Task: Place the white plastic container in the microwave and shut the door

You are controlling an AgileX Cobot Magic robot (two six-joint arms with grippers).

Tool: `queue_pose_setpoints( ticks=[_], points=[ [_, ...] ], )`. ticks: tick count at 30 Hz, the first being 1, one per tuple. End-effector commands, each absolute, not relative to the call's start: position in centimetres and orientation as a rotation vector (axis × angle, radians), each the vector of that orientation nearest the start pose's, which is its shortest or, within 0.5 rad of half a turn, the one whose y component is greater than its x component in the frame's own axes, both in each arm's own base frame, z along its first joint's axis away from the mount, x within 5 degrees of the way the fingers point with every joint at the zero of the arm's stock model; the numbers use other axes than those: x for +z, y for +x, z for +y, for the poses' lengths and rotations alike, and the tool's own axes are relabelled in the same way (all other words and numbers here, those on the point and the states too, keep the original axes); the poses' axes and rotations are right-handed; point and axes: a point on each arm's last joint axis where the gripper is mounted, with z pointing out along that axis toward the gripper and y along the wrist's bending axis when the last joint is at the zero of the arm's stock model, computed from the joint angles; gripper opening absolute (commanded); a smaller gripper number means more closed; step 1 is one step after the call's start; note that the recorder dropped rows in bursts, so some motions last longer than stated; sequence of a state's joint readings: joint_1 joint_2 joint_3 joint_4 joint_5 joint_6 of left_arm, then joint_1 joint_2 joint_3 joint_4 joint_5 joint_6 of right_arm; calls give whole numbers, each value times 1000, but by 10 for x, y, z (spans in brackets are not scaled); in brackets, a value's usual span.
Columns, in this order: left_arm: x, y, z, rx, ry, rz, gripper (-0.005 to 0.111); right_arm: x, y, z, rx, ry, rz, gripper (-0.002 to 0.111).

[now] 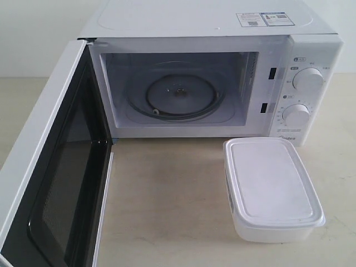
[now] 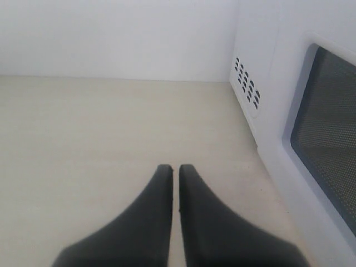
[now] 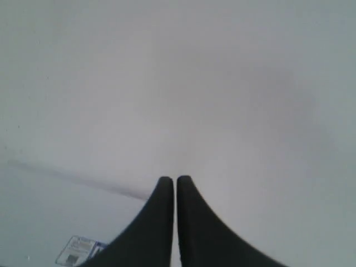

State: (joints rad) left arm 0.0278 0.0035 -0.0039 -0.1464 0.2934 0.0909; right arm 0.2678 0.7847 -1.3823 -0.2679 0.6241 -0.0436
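Note:
The white plastic container [image 1: 272,189] rests lidded on the tabletop, just in front of the microwave's [image 1: 222,39] knob panel. The microwave stands wide open, its glass turntable [image 1: 179,94] bare. The door [image 1: 53,167] swings out to the front left, black inner face showing. No gripper appears in the exterior view. My left gripper [image 2: 175,168] is shut and empty above the table, beside the door's outer window [image 2: 328,139]. My right gripper [image 3: 175,181] is shut and empty, facing a white wall above the microwave's top, where a sticker [image 3: 78,250] shows.
The beige tabletop [image 1: 167,194] stretches between the open door and the container. Two round knobs [image 1: 307,79] sit on the microwave's right panel. Vent holes [image 2: 247,89] mark the microwave's side near my left gripper. A white wall stands behind everything.

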Motion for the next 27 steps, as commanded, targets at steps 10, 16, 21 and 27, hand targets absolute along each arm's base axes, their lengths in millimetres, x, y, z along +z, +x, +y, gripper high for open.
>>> queue_pose_setpoints(
  ticks=[10, 16, 21, 27],
  points=[
    [188, 55, -2, -51, -42, 1765, 4, 452, 139, -14, -310, 21, 1779, 0],
    [188, 55, -2, -51, -42, 1765, 4, 420, 165, -27, -353, 186, 1886, 0],
    [188, 55, -2, -51, -42, 1765, 4, 384, 192, -20, -136, 263, 2104, 0],
    [188, 55, -2, -51, -42, 1765, 4, 341, 212, -23, 258, 385, 2256, 0]
  ],
)
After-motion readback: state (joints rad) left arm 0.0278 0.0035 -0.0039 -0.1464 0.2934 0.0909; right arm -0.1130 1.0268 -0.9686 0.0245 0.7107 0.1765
